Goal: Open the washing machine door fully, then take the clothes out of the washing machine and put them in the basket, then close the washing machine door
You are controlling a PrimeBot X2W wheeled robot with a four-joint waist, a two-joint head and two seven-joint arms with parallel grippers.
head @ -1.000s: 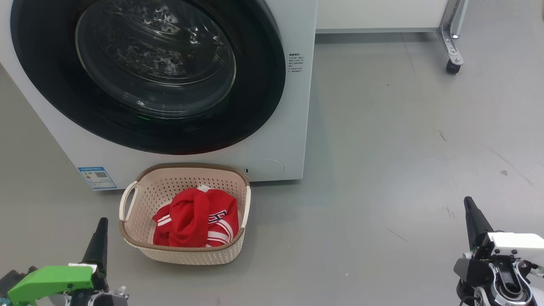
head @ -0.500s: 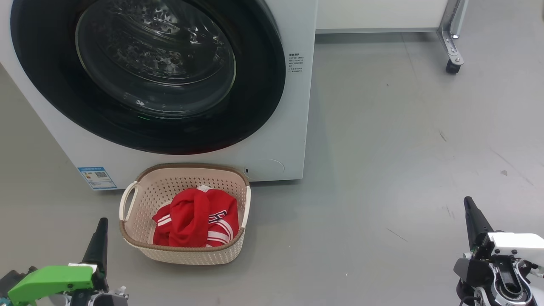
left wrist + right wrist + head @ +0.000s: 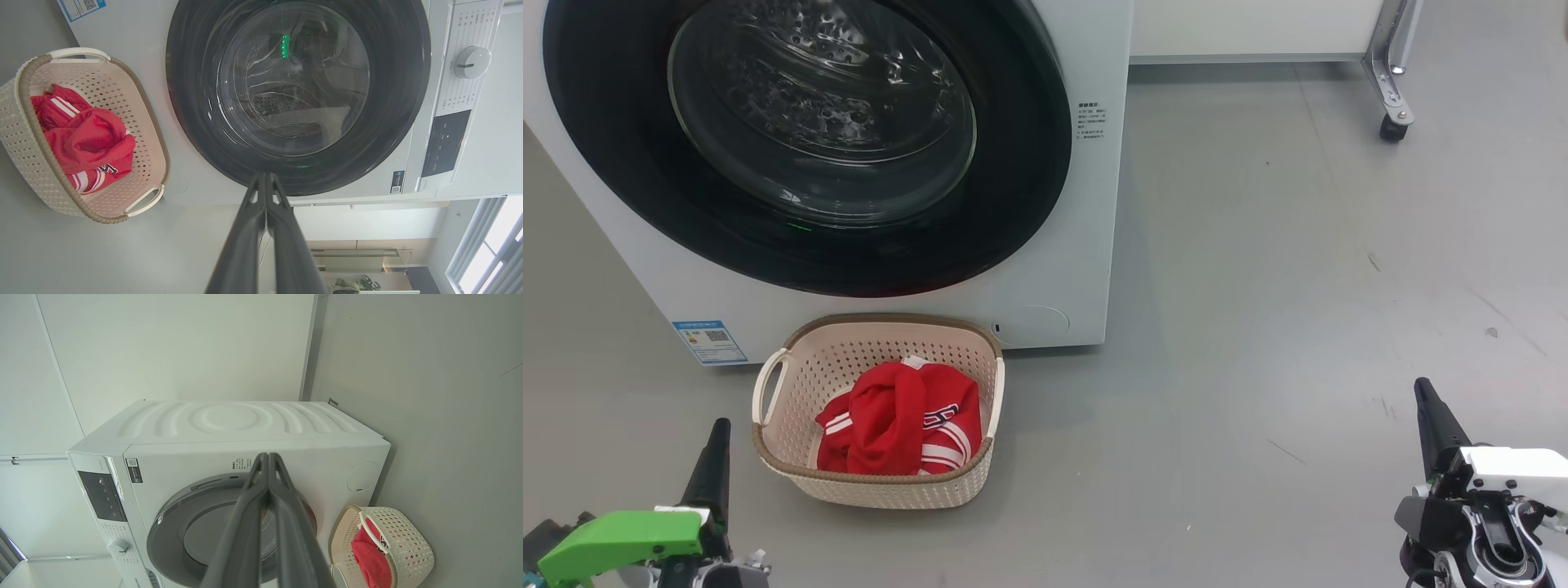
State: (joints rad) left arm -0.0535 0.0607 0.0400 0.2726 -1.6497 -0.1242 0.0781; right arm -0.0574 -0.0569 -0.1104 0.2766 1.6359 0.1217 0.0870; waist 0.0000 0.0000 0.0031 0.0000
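**Right claw** (image 3: 267, 457): two long dark fingers rising from the bottom edge, pressed together to the tips with nothing between them. The tips overlap the front of the washing machine.

**Washing machine** (image 3: 237, 420): white, lying sideways in this view, with a wave-embossed panel uppermost.

**Door** (image 3: 179, 526): round with a wide glossy rim, flush against the machine's front and partly hidden behind the fingers.

**Control panel** (image 3: 102, 496): dark, at the left end of the front. A white knob (image 3: 118, 546) sits below it.

**Round cover** (image 3: 363, 476): at the right end of the front, near the basket.

**Basket** (image 3: 408, 543): cream and perforated, on the grey floor (image 3: 429, 396) just beside the machine's front. A red garment (image 3: 367, 555) lies inside.

**Wall** (image 3: 163, 343): white, behind the machine.
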